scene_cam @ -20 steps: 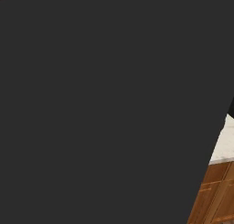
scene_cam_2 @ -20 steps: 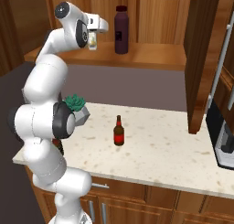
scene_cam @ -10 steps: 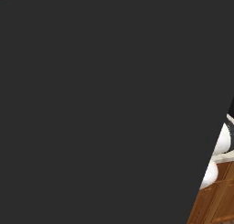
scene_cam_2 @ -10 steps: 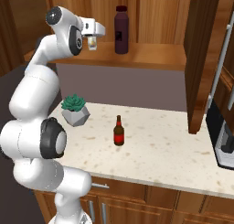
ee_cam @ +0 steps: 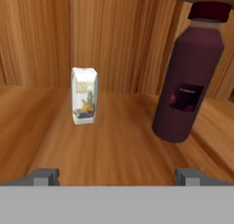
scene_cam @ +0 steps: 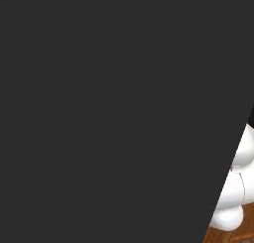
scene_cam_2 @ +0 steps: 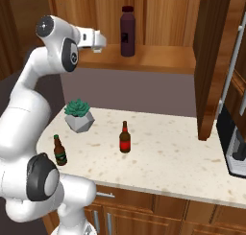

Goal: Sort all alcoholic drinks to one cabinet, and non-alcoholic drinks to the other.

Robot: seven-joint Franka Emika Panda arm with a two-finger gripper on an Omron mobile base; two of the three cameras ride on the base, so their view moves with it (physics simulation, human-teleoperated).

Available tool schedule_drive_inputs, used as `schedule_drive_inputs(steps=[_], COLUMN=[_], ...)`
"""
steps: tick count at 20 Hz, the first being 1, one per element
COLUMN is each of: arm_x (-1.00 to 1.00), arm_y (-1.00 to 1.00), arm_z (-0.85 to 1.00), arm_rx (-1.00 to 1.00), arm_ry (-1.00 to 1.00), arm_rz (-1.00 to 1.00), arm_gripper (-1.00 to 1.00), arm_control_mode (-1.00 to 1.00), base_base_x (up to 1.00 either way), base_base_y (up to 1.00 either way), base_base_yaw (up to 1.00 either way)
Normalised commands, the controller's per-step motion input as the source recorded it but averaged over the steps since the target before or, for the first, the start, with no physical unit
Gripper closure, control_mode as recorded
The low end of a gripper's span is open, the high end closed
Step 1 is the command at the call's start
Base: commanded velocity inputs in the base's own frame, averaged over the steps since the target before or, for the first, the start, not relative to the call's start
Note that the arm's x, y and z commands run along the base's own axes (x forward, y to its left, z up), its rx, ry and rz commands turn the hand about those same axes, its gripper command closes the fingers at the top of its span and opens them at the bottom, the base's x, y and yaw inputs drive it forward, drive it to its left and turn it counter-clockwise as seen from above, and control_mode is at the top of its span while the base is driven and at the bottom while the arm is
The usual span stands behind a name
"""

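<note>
Up on the wooden cabinet shelf (ee_cam: 114, 150) stand the two drinks with no alcohol. One is a small white upright carton (ee_cam: 84, 96) with fruit pictures on it. The other is a tall, wide, dark purple bottle (ee_cam: 185, 81) with a dark cap. The purple bottle (scene_cam_2: 127, 31) also shows from the right base view, near the back of the shelf. The two stand apart, each flat on its bottom, so they will not tip over. They share one shelf because they are the same sort of drink.

The two-finger gripper (ee_cam: 116, 175) sits at the front of this shelf, facing the carton. Its fingers are spread as wide as they go, and nothing is between them. It holds nothing. From the right base view, the gripper (scene_cam_2: 98, 41) is at the end of the white arm, by the shelf edge.

Down on the speckled stone counter (scene_cam_2: 182, 162) wait two small dark brown glass beer bottles. One beer bottle (scene_cam_2: 125, 138) stands near the middle. The other beer bottle (scene_cam_2: 59, 151) stands by the left edge, close to the robot's body. A little green plant in a grey pot (scene_cam_2: 79, 116) sits behind them.

I think the beers still need to go into the other cabinet. The hand is empty and open, so it looks ready to go and fetch one.
</note>
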Motion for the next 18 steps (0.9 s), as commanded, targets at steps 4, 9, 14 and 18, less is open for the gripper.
schedule_drive_inputs(steps=[4, 9, 14, 18], arm_x=[-0.69, -0.6, -0.44, -0.14], arm_y=[-0.04, -0.01, 0.0, -0.01], arm_z=[-0.19, -0.25, -0.27, -0.24], arm_rx=[0.0, 0.0, 0.01, 0.01], arm_ry=[0.06, 0.1, 0.14, 0.22], arm_rz=[0.02, 0.05, 0.08, 0.02], arm_gripper=[-1.0, -1.0, -1.0, -1.0], arm_control_mode=[-1.0, -1.0, -1.0, -1.0], base_base_x=[0.0, 0.0, 0.0, 0.0], base_base_y=[0.0, 0.0, 0.0, 0.0], base_base_yaw=[0.0, 0.0, 0.0, 0.0])
